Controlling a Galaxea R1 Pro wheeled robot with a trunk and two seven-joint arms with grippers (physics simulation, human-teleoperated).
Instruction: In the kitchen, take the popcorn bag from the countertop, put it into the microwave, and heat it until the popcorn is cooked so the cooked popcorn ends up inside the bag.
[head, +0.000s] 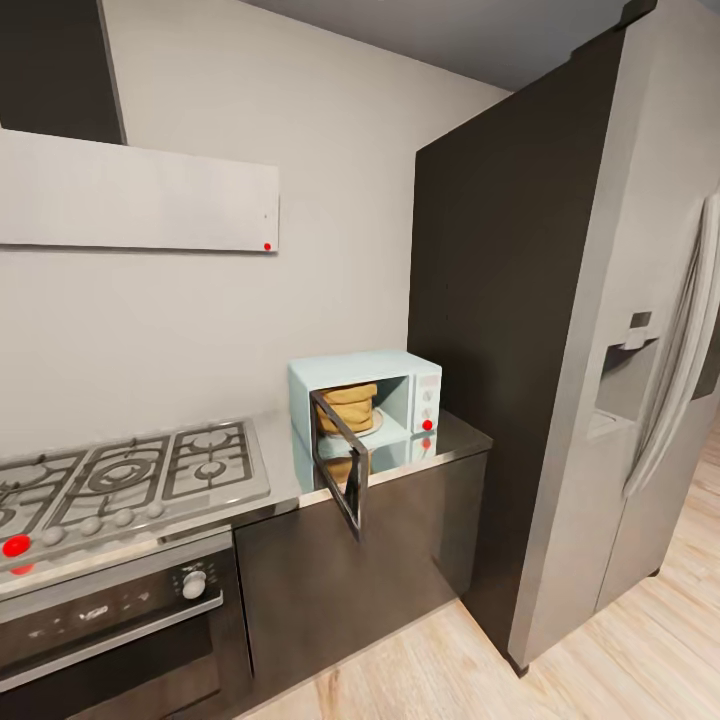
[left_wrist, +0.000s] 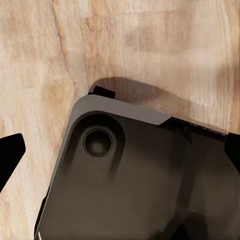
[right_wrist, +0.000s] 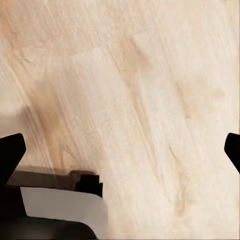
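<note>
The mint-blue microwave (head: 398, 371) stands on the steel countertop (head: 462, 436) against the wall, beside a tall dark cabinet. Its dark glass door (head: 340, 466) hangs open toward me. The tan popcorn bag (head: 347, 406) sits upright inside the cavity on the turntable. A red dot (head: 427, 425) glows on the white knob panel. Popcorn itself is hidden. My left gripper (left_wrist: 120, 152) is open over the wood floor and my dark base (left_wrist: 130, 190). My right gripper (right_wrist: 120, 150) is open too, nothing between its fingers, pointing at the floor.
A gas hob (head: 120, 470) with a built-in oven (head: 110, 610) beneath lies left of the microwave. The tall dark cabinet (head: 500, 330) and a steel fridge (head: 650, 350) stand to the right. A range hood (head: 130, 195) hangs above. Light wood floor (head: 560, 680) stretches ahead.
</note>
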